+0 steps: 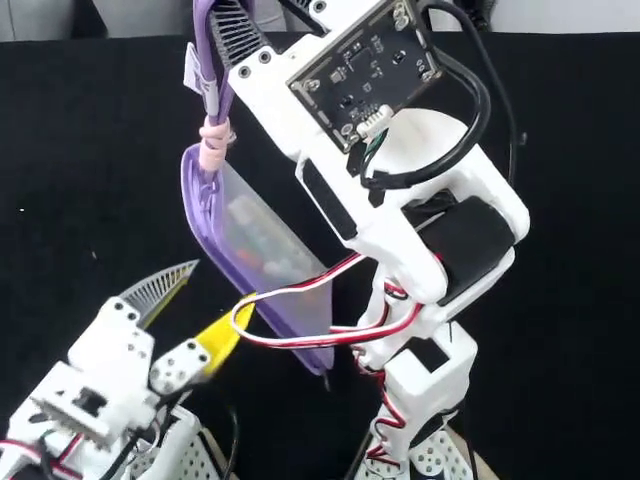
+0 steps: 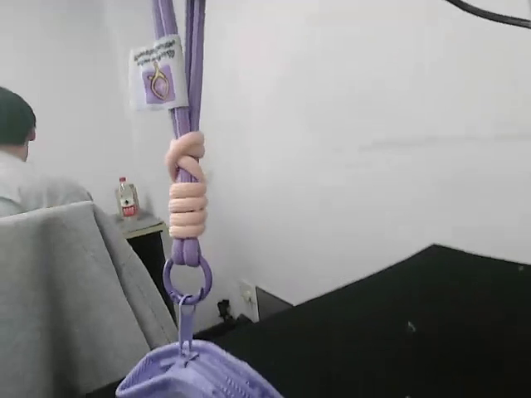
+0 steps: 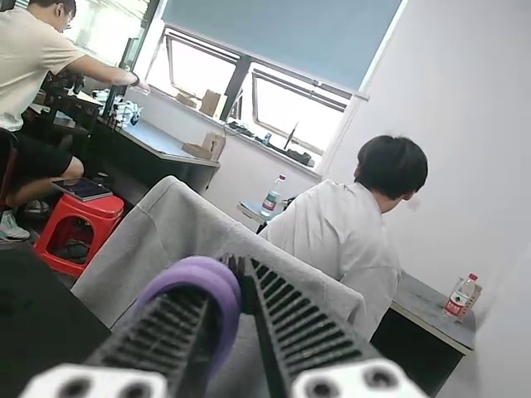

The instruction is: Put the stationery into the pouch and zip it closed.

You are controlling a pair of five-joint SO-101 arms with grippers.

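A translucent purple pouch (image 1: 262, 262) hangs tilted above the black table, with coloured stationery (image 1: 250, 232) showing through its side. Its purple strap (image 1: 207, 45) runs up past a pink coiled knot (image 1: 214, 143) to my right gripper (image 1: 224, 22), which is shut on the strap at the top of the high view. In the right wrist view the ribbed fingers (image 3: 286, 327) pinch the strap (image 3: 195, 286). My left gripper (image 1: 192, 315) stands open low at the front left, its yellow finger (image 1: 220, 340) close to the pouch's lower edge. The left wrist view has the knot (image 2: 187, 191), a ring (image 2: 186, 280) and the pouch's top (image 2: 195, 377).
The black table (image 1: 90, 150) stretches out to the left and right. The right arm's white body (image 1: 420, 200) and its red and white wires (image 1: 310, 335) cross in front of the pouch's lower end. A grey chair back (image 3: 166, 240) stands behind the table.
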